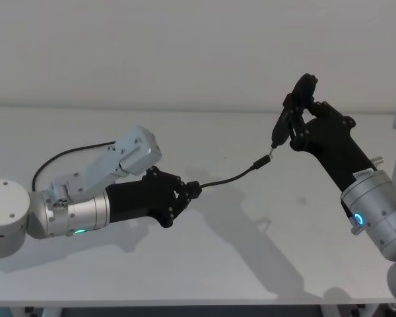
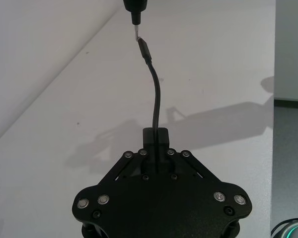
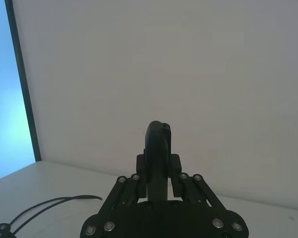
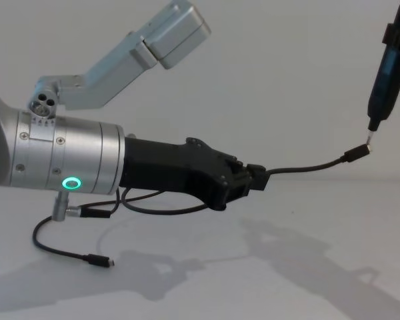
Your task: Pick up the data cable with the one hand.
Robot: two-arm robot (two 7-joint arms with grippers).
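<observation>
In the head view, the left gripper (image 1: 190,190) was closed on the cable (image 1: 228,178), which ran from the jaws toward the right and up, its plug (image 1: 259,162) off the table (image 1: 204,264) and meeting the metal tip of the dark tool (image 1: 280,132) clamped in the right gripper (image 1: 296,125).

In the left wrist view, the cable (image 2: 155,99) rose between the closed fingers (image 2: 161,136), straight away from them.

In the chest view, the cable (image 4: 307,167) arched rightward from the jaws; its slack trailed under the arm onto the table.
</observation>
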